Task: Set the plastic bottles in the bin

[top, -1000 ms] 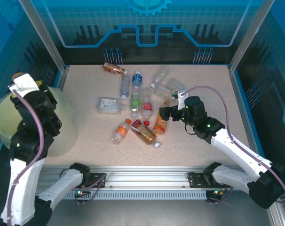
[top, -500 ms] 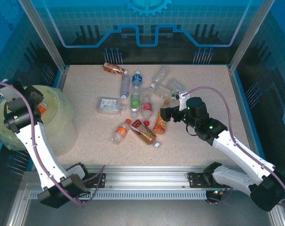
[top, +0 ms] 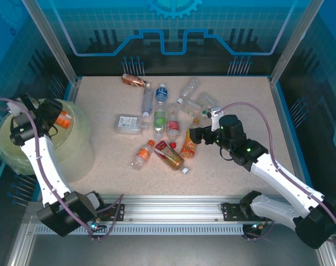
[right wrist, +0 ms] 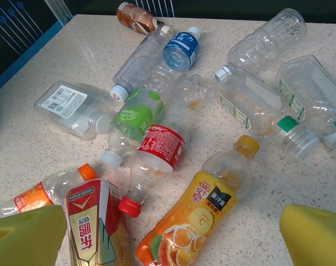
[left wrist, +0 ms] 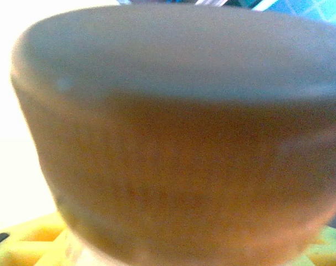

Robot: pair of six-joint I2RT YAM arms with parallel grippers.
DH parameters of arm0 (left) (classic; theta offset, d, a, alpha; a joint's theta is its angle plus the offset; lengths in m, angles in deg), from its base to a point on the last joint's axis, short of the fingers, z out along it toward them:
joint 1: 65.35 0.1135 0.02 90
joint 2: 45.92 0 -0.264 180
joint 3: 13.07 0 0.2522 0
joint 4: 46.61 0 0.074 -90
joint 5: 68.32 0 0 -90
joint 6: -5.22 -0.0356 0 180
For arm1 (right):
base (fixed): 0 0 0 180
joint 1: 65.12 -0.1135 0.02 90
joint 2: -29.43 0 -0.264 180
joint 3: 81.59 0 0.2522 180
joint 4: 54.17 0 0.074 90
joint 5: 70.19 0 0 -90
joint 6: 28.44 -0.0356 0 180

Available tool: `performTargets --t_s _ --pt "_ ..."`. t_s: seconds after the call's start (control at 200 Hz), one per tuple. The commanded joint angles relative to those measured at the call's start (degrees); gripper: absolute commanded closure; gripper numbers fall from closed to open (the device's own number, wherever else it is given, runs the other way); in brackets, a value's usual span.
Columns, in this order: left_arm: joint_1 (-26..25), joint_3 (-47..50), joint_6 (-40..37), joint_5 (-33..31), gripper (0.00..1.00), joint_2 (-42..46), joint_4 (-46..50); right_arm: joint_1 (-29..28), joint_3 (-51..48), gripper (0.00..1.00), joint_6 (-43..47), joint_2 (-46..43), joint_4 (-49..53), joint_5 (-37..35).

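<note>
Left arm (top: 37, 149) arched up over the big round pale yellow-green bin (top: 79, 147) w/ translucent bag liner, at the left side of the table. Left jaws hung above the bin's mouth w/ an orange-labelled plastic bottle (top: 61, 118) right at them. Wrist view there was a blur of orange-brown ribbed cap (left wrist: 173, 166) hard up against the lens. Those jaws stood a little over half open; couldn't tell whether they gripped the bottle.

Right arm (top: 268, 166) pointed toward mid-table. Right jaws were spread wide, holding nothing, yellow fingertips (right wrist: 26, 235) either side of a yellow-capped bottle w/ orange-yellow label (right wrist: 204, 213) lying on the speckled beige table (right wrist: 301, 172). Just left of it: white-capped bottle w/ red label (right wrist: 93, 221), then orange-capped crushed bottle (right wrist: 40, 194). Beyond, in a loose heap: red-label clear bottle (right wrist: 159, 147), green-label bottle (right wrist: 133, 119), blue-label bottle (right wrist: 180, 47), flattened clear bottle w/ white label (right wrist: 71, 105), brown bottle (right wrist: 135, 16) farthest back, plus several clear bottles (right wrist: 251, 102) at right. All these lay on the table, well apart from the bin.
</note>
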Motion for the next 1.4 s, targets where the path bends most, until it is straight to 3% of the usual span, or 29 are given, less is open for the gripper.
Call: performTargets --t_s 0.0,0.285,0.655,0.755,0.885,1.075,1.396 --pt "-1.7 0.7 1.8 2.9 0.37 -0.2 -2.5 -0.9 -0.2 0.00 0.8 -1.0 1.2 -1.3" --pt "-1.8 0.1 0.4 -2.1 0.24 -0.4 -0.6 -0.9 -1.6 0.00 -0.6 -1.5 2.1 -3.0" --pt "-1.8 -1.3 -3.4 -5.1 0.11 1.9 3.0 -0.8 -6.6 0.00 -13.4 -3.1 7.0 -11.2" --pt "-1.8 -2.4 -3.6 -4.7 0.01 4.2 4.0 -0.8 -8.0 0.00 -16.6 -2.6 6.9 -10.2" --pt "-2.3 -2.4 -4.5 0.5 0.01 9.0 2.1 -0.8 -8.8 0.00 -22.3 -0.9 7.2 -9.9" --pt "-8.6 -1.3 -6.7 5.7 0.01 16.1 -1.2 -0.8 -9.4 0.00 -26.8 2.6 5.5 -7.0" --pt "-17.7 2.2 0.5 19.7 0.01 18.1 -10.8 -1.2 -7.9 0.00 -32.4 12.2 0.5 0.3"
